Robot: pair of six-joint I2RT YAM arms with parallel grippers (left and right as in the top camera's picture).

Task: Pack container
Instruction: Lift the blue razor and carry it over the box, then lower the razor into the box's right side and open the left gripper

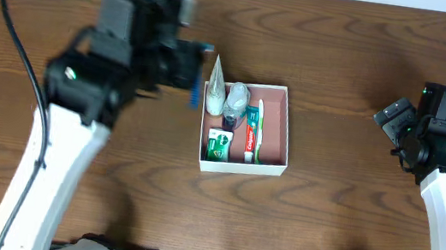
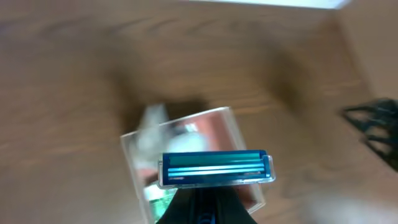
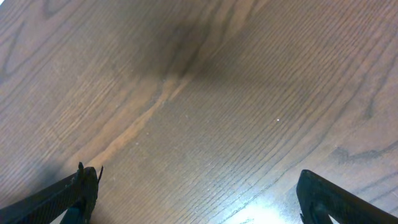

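- The container [image 1: 241,169] sits mid-table, its thin white walls square to the table [image 1: 370,58] edges.
- Inside it, the bare pinkish floor shows mainly towards 1 to 3 o'clock; the rest is taken up.
- A white tube [image 1: 216,83] stands at the 11 o'clock corner, its tip poking out past the wall line.
- A clear bottle [image 1: 236,99] is just beside the tube, at about 12 o'clock.
- The toothpaste [image 1: 250,139] and toothbrush [image 1: 259,128] lie side by side down the middle. The green-and-white packet [image 1: 219,144] fills the 7 o'clock corner.
- The left gripper [image 2: 205,206] is clamped tight on a razor [image 2: 216,169]. Its blue head lies crosswise in the wrist view, with the box blurred behind it.
- From overhead the razor hangs just outside the box's wall at 10 o'clock, and the left arm crowds that side.
- The right gripper [image 3: 200,202] has its jaws spread wide and holds nothing, with only wood grain beneath it.
- It is well apart from the box at 3 o'clock, with open tabletop between them.
- Bare wood also lies at 6 and 12 o'clock.
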